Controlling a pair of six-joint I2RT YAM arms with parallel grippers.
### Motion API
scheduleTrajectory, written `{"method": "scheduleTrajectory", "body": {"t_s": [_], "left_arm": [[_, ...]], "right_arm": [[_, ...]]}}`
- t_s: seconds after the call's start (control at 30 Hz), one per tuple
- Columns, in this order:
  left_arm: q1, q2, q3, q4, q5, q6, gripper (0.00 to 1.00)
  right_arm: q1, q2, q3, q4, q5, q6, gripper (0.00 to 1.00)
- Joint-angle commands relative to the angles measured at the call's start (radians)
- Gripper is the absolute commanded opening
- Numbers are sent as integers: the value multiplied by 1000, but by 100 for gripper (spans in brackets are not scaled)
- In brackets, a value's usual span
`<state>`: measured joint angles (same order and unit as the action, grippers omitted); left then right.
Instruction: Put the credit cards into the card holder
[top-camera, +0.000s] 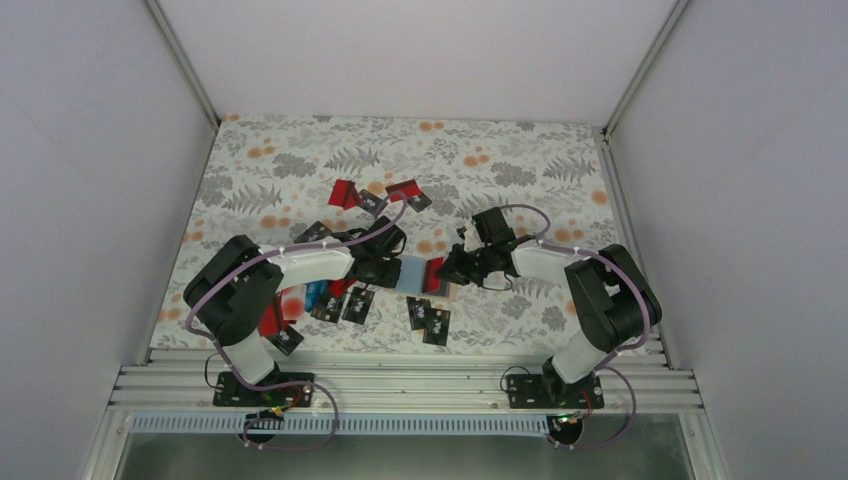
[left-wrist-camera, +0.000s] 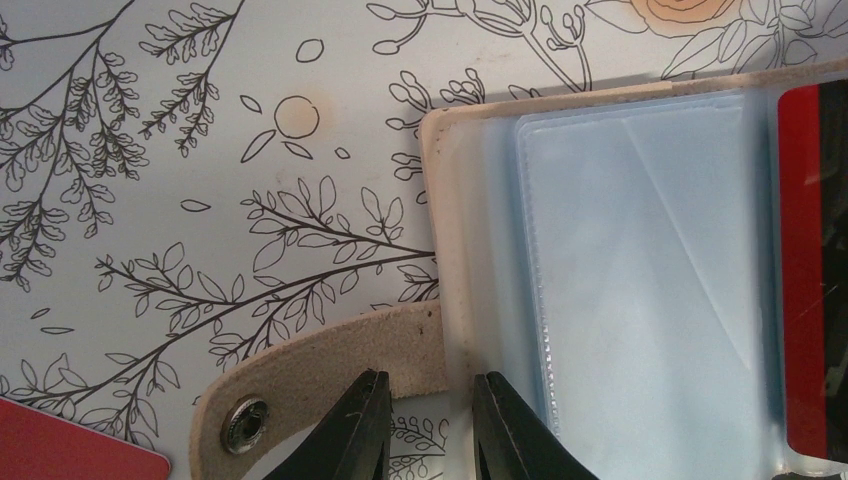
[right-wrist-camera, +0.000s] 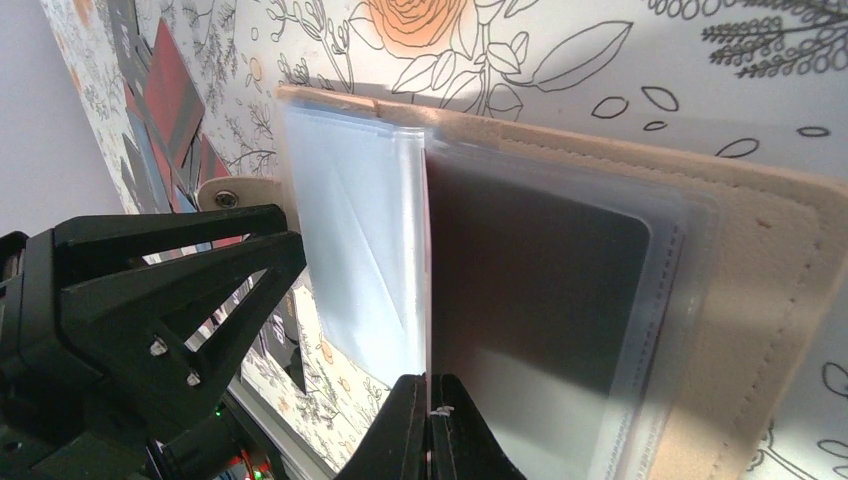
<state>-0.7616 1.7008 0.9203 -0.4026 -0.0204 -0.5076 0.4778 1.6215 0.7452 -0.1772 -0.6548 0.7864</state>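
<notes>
Insertion is in hand: mid-tabletop, the left end effector (left-wrist-camera: 425, 425) pins the open card holder (left-wrist-camera: 600, 280) by its edge while the right end effector (right-wrist-camera: 432, 425), clenched on a clear sleeve leaf, holds a pocket open; next, that leaf must be turned over to the left.

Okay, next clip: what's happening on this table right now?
Two arms work on an open card holder lying on the floral table. The left pincer clamps the holder's tan edge beside its snap strap, pinning it down. The right pincer is shut on the edge of a clear sleeve inside the holder; whether a card is pinched with it is unclear. A red card already sits in one pocket. Many red and black credit cards lie loose around.
</notes>
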Motion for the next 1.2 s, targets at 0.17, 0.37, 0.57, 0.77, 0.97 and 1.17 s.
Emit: {"method": "scheduleTrajectory", "body": {"t_s": [0.17, 0.37, 0.57, 0.77, 0.97, 1.17], "left_arm": [[-13, -1, 8, -16, -12, -9, 24], [-16, 6, 15, -16, -12, -7, 23], [-18, 12, 17, -18, -12, -4, 23], [-18, 15, 18, -18, -12, -4, 23], [-19, 19, 20, -17, -13, -3, 23], [-21, 22, 25, -19, -13, -3, 23]], "right_arm": [[13, 33, 6, -4, -12, 16, 4], [12, 81, 9, 18, -40, 7, 4], [12, 105, 5, 56, -68, 7, 4], [13, 98, 0, 83, -89, 13, 4], [13, 77, 15, 79, -94, 6, 4], [12, 111, 5, 107, -120, 32, 4]]}}
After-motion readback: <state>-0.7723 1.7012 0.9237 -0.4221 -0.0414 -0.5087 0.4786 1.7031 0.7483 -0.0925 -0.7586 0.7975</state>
